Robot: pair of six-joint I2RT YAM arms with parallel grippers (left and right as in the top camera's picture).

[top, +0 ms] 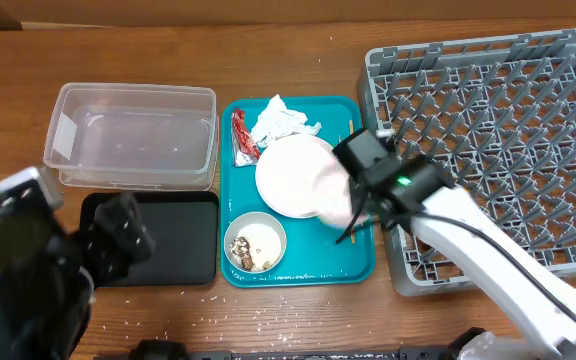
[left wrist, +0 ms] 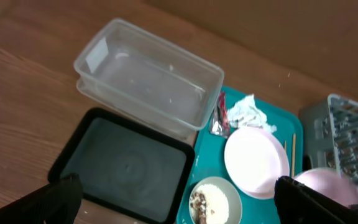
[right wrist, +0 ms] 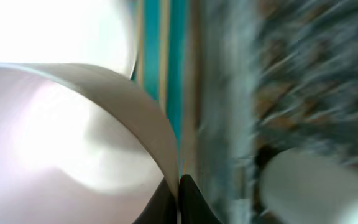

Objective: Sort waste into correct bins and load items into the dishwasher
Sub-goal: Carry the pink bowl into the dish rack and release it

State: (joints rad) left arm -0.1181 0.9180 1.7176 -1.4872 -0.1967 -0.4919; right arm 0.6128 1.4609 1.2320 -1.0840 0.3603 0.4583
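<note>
The wooden bench [top: 298,40] carries the grey dish rack [top: 508,120] at its right edge, a white cup among its pegs. The teal tray [top: 308,255] lies mid-bench, just beside the rack. Left of it, the clear tub [top: 133,90] sits toward the far edge and the black tray [top: 173,235] toward the near edge, the two touching.

On the teal tray, the round plate [top: 288,170] lies in the middle. The pink bowl [top: 336,200] is tilted over the plate's right side, and the right tool [right wrist: 179,193] has its jaws pinched together on the bowl's wall. The bowl is clear of the tray. The left tool [left wrist: 178,183] hangs with jaws wide apart and holding nothing above the black tray.

The cream bowl [top: 258,218] stands in the tray's near-left corner with crumbs [top: 253,250] inside. The crumpled tissue [top: 281,122] lies at the tray's far edge, the wrapper [top: 241,138] just left of it, and a chopstick [left wrist: 293,149] lies along the right side
</note>
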